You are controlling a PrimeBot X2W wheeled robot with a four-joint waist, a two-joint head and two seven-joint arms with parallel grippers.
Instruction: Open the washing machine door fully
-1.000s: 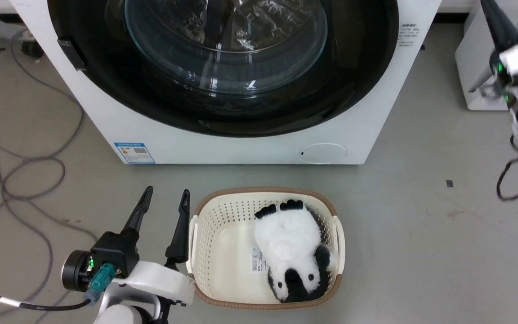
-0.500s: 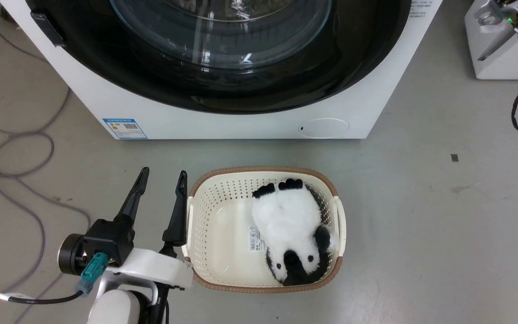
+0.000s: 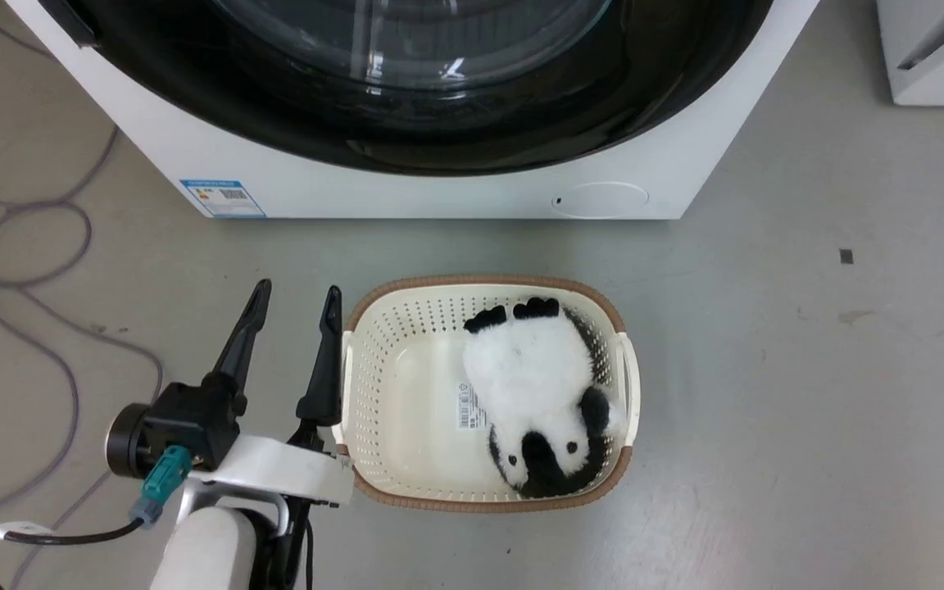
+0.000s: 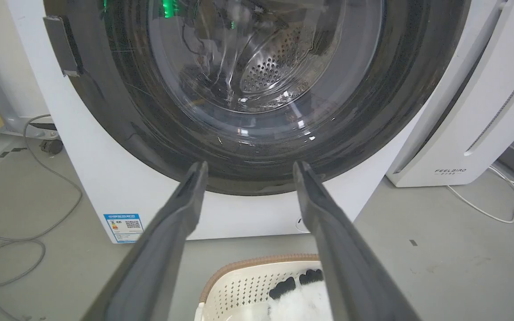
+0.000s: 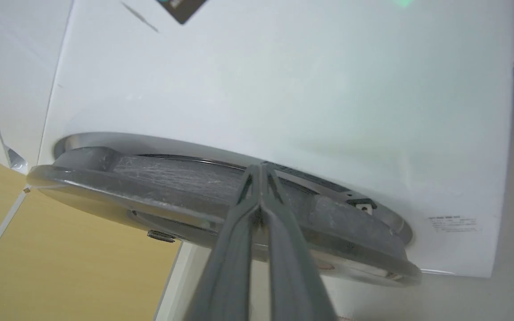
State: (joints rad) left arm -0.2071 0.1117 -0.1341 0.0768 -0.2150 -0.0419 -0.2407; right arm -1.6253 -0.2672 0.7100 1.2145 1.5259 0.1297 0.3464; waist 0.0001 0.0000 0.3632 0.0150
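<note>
Head camera has tilted since the earlier frame, so the washing machine (image 3: 439, 198) and basket (image 3: 484, 281) sit higher in view. Left claw (image 3: 297, 290) is unchanged: wide open, empty, above the floor (image 3: 767, 369) beside the basket, well short of the washing machine door (image 3: 439, 152). Right wrist view: right claw (image 5: 260, 166) is pressed fully closed with nothing between its fingers (image 5: 230, 249), tips at the door's edge against the white front. Closed or barely ajar, cannot tell.

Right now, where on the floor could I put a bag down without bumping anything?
The widest bare floor lies right of the laundry basket, out from the corner of the washing machine. A narrower strip runs between machine and basket. The left is crowded: grey cables, and the left claw beside the basket.
</note>
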